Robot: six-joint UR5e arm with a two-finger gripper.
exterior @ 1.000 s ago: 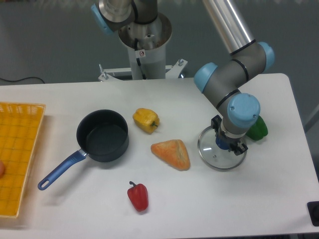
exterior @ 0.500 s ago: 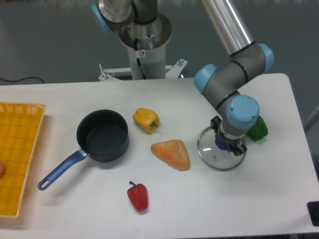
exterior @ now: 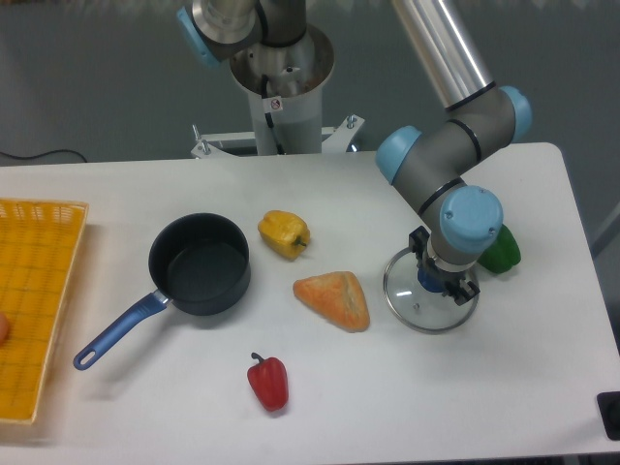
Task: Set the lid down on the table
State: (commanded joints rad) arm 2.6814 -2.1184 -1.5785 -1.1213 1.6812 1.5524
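Observation:
The lid, a clear glass disc with a silver rim, lies flat on the white table at the right. Its blue knob peeks out from under the wrist. My gripper points straight down over the knob. Its black fingers stick out on either side of the blue wrist, spread wider than the knob. The fingertips are mostly hidden by the wrist.
A green pepper lies just right of the gripper and an orange wedge just left of the lid. A yellow pepper, a dark blue saucepan, a red pepper and an orange gridded tray lie further left.
The wrist has barely moved. The lid has stayed flat in the same spot.

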